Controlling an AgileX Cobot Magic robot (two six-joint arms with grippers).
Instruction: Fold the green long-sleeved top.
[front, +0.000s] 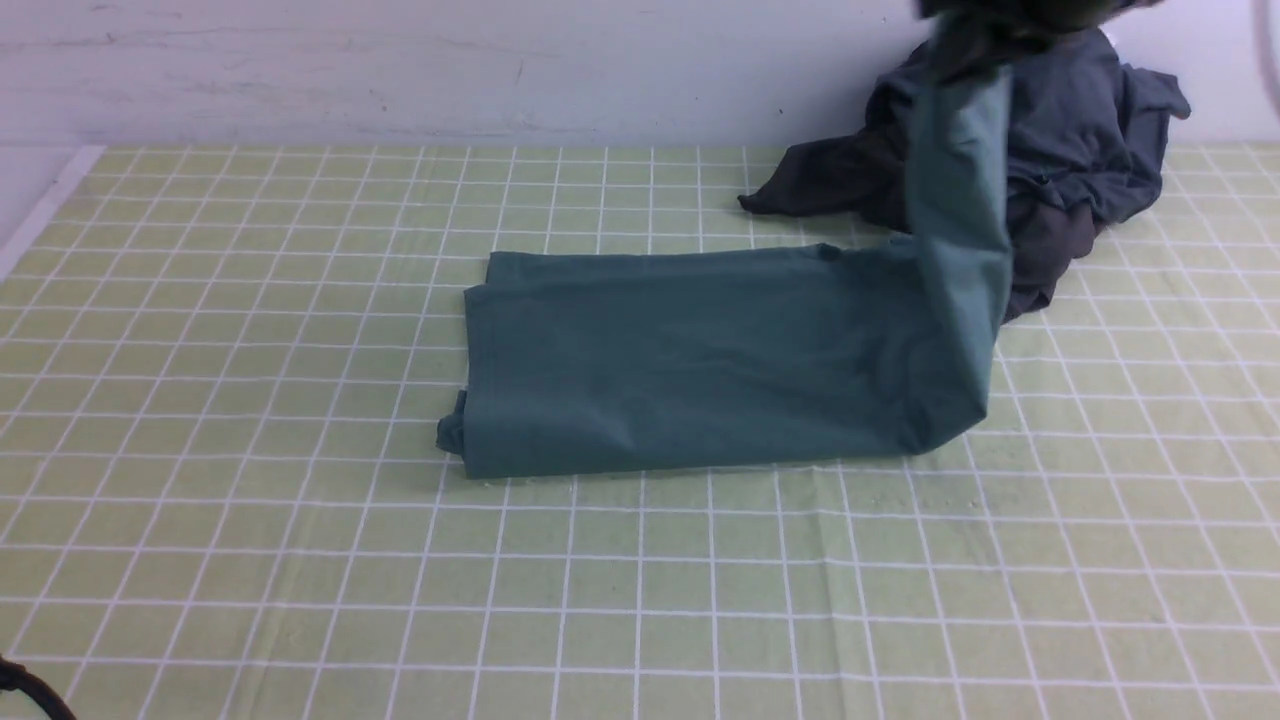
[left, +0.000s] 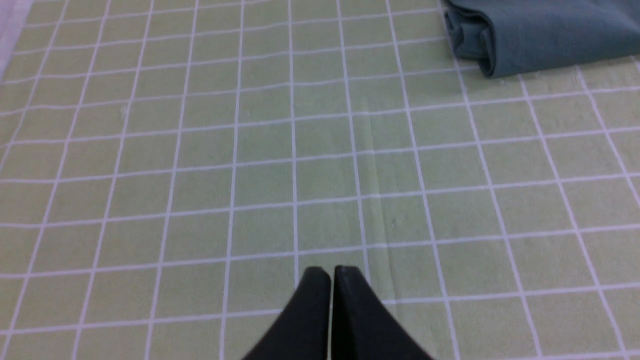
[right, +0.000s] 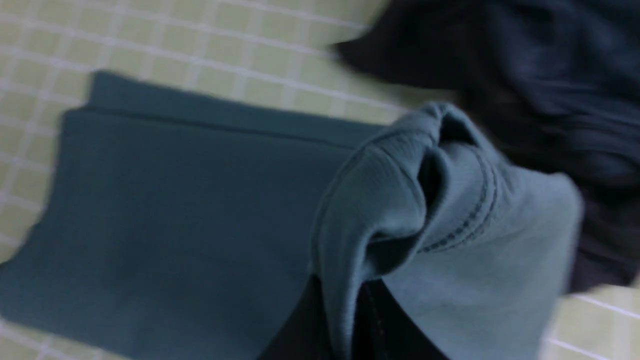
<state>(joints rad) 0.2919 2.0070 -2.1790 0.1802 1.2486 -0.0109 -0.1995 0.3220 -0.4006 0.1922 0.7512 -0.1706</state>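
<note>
Right gripper (right: 345, 312), black-fingered, is closed on a bunched, double-stitched edge of the teal-green cotton long-sleeved top (front: 700, 360), with fabric pinched between its two fingers. In the front view this gripper appears only as a dark blur at the upper border, directly above the crumpled heap of dark charcoal-grey garments (front: 1090, 150).

Position of the top: the folded body lies flat as a broad rectangle on the pale green tablecloth with a white grid (front: 300, 560), to the left of the heap and nearer the robot. Its right end rises as a raised strip of the same fabric (front: 960, 200), hanging from the closed fingers and passing in front of the heap's left part. The far right corner of the flat portion lies just beside the heap's trailing edge; whether they touch cannot be told. The end farthest from the heap shows stacked, rolled layers (left: 475, 45).

Left gripper (left: 331, 272), also black-fingered, is closed with fingertips together and nothing between them. It sits over bare tablecloth, well apart from the heap and clear of the top's rolled end.
</note>
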